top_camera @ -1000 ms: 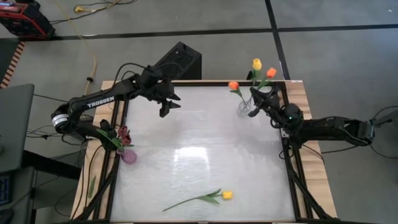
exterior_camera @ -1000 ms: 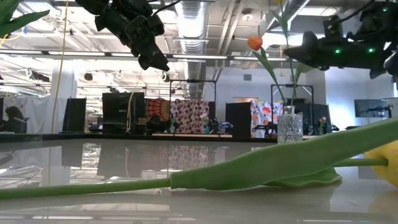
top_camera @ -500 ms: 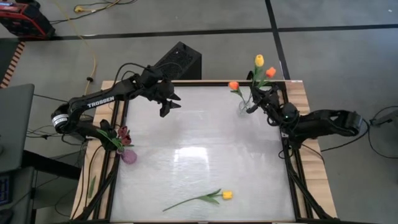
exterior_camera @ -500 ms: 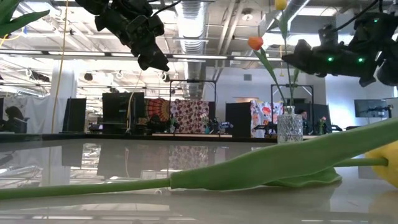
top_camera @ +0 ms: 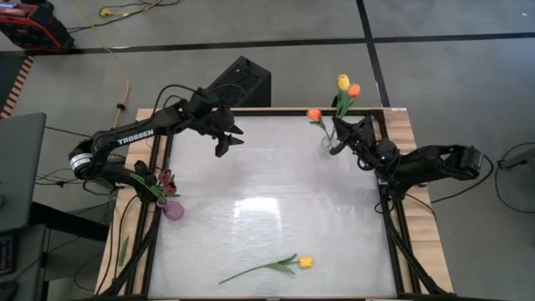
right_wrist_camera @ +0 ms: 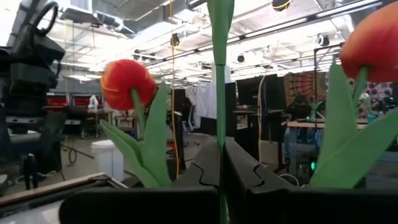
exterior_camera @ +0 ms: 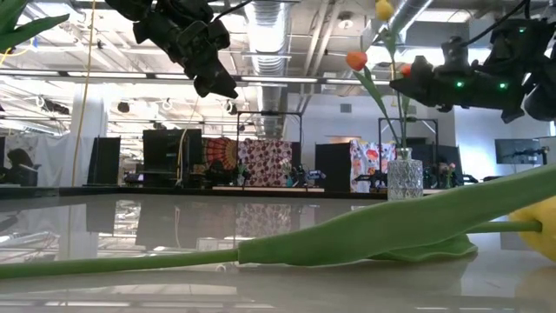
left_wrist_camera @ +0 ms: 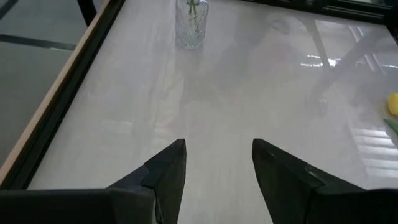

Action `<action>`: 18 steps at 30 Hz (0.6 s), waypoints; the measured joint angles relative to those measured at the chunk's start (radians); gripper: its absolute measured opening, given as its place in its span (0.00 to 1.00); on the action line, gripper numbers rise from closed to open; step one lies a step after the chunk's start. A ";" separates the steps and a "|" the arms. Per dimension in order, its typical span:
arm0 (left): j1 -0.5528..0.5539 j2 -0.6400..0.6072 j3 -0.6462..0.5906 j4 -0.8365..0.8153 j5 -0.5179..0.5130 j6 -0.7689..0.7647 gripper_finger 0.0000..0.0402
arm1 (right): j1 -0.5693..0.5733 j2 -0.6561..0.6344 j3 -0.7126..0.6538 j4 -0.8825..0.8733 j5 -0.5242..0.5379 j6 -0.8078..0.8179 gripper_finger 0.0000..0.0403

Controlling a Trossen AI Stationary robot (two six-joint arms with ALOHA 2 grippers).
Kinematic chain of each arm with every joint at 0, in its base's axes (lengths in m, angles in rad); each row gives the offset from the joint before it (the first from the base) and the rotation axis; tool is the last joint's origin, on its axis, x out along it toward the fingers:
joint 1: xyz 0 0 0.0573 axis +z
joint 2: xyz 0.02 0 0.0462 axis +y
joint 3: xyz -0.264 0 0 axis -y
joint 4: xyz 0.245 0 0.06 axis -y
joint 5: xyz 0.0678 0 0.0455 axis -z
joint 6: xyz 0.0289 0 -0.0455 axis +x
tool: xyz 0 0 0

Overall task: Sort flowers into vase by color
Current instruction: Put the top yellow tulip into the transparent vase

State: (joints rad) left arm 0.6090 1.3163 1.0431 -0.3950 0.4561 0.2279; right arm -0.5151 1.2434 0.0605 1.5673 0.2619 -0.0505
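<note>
At the table's far right corner, the right gripper [top_camera: 344, 134] pinched a thin green stem [right_wrist_camera: 219, 74] above the clear glass vase [top_camera: 328, 143] holding yellow and orange tulips [top_camera: 313, 114]. The left gripper [top_camera: 227, 138] hovered spread apart. One yellow tulip [top_camera: 305, 262] lay near the front edge.
</note>
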 joint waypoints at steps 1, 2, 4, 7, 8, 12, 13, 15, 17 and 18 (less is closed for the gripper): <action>0.000 0.000 0.000 0.000 0.000 -0.001 0.43 | -0.004 0.000 0.000 0.000 0.001 0.000 0.06; 0.000 0.000 0.000 -0.002 0.000 -0.003 0.43 | -0.006 0.000 0.000 0.000 0.001 0.000 0.06; 0.000 0.000 0.000 -0.007 0.000 -0.005 0.43 | -0.011 0.008 0.000 -0.001 0.001 -0.002 0.06; 0.000 0.000 0.000 -0.017 0.000 -0.005 0.43 | -0.011 0.029 0.000 0.000 0.002 -0.002 0.06; 0.000 0.000 0.000 -0.018 0.000 -0.005 0.43 | -0.011 0.038 0.000 0.000 0.002 -0.002 0.06; 0.000 0.000 0.000 -0.018 0.000 -0.013 0.43 | -0.011 0.070 0.000 -0.001 0.002 0.013 0.11; 0.000 0.000 0.000 -0.018 0.000 -0.013 0.43 | -0.011 0.077 0.000 -0.002 0.002 0.009 0.12; 0.000 0.000 0.000 -0.018 0.000 -0.013 0.43 | -0.011 0.085 0.000 -0.008 0.002 -0.014 0.15; 0.000 0.000 0.000 -0.018 0.000 -0.013 0.43 | -0.011 0.086 0.000 -0.014 0.002 -0.025 0.17; 0.000 0.000 0.000 -0.018 0.000 -0.013 0.43 | -0.011 0.085 0.000 -0.014 0.002 -0.028 0.18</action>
State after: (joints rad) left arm 0.6090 1.3167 1.0431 -0.4133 0.4564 0.2153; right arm -0.5262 1.3284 0.0605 1.5528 0.2638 -0.0782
